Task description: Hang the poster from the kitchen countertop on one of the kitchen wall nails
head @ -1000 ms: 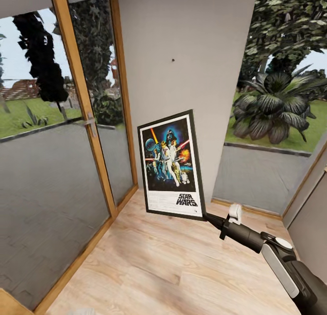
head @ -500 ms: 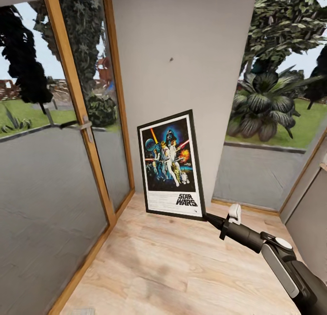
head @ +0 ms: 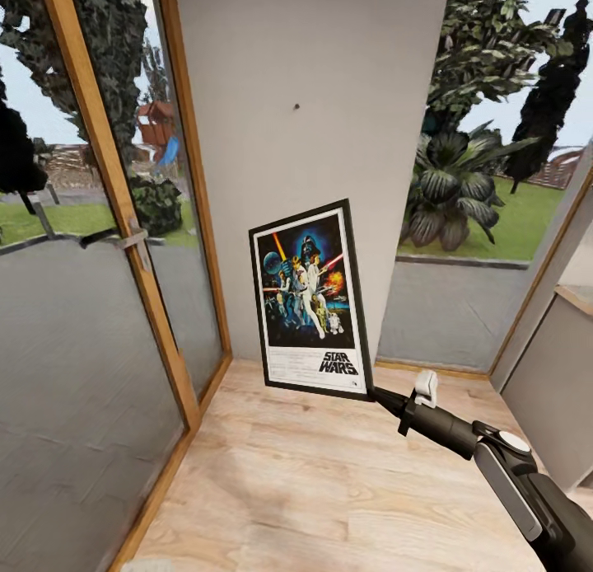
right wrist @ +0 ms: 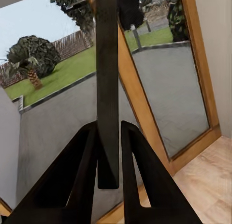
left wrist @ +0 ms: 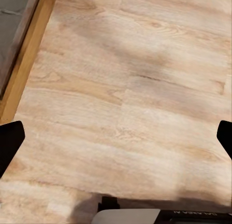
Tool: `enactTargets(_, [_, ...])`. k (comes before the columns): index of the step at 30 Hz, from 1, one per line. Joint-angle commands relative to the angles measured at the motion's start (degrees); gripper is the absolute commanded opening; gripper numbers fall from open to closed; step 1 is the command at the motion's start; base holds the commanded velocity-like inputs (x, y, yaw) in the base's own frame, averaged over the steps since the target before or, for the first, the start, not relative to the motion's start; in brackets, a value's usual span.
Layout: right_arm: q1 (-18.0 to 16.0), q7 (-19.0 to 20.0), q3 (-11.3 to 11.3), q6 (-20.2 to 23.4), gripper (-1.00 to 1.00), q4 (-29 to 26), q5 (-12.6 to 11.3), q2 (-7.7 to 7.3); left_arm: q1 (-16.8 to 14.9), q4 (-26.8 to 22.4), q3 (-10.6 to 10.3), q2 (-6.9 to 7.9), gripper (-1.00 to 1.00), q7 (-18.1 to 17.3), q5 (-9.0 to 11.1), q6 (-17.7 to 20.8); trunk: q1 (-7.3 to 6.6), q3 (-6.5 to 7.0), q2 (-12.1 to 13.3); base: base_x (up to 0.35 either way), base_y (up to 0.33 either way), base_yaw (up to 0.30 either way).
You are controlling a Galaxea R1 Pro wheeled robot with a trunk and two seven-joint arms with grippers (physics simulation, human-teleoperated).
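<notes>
The black-framed Star Wars poster is held upright in the air, in front of the grey wall panel. My right gripper is shut on its lower right corner. The right wrist view looks along the poster's dark edge, pinched between the two fingers. A wall nail shows as a dark speck on the grey wall, well above the poster. My left gripper hangs open over the pale wooden floor, its fingertips far apart with nothing between them. The edge of the kitchen countertop is in view at the far right.
A wood-framed glass door with a handle stands at the left. A window onto garden plants is right of the grey wall. A grey cabinet side is at the far right. Pale wooden floor lies below.
The whole view has swung, so the wall, door and window have shifted leftwards in the picture. The poster and right arm keep the same place in the view.
</notes>
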Motion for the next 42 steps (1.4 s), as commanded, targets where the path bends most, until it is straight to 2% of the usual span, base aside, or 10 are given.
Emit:
enactTargets(1, [-0.07, 0.27, 0.10, 0.72, -1.00, 0.00, -0.77, -0.04, 0.01, -0.12, 0.13, -0.02, 1.00, -0.30, 0.12, 0.36, 0.05, -0.11, -0.12, 0.136, 0.285, -0.166])
enactTargets(10, [-0.06, 0.27, 0.10, 0.72, -1.00, 0.07, -0.77, -0.04, 0.01, -0.17, 0.35, 0.05, 1.00, -0.27, 0.18, 0.33, 0.05, 0.02, -0.12, 0.028, 0.057, -0.269])
enactTargets(16, [-0.03, 0.27, 0.10, 0.72, -1.00, 0.09, -0.77, -0.04, 0.01, -0.20, 0.36, 0.06, 1.00, -0.26, 0.18, 0.33, 0.05, 0.04, -0.12, 0.100, 0.001, -0.086])
enactTargets(42, [-0.07, 0.27, 0.10, 0.72, -1.00, 0.09, -0.77, -0.04, 0.01, -0.19, 0.36, 0.02, 1.00, -0.26, 0.19, 0.33, 0.05, 0.05, -0.12, 0.325, 0.019, -0.003])
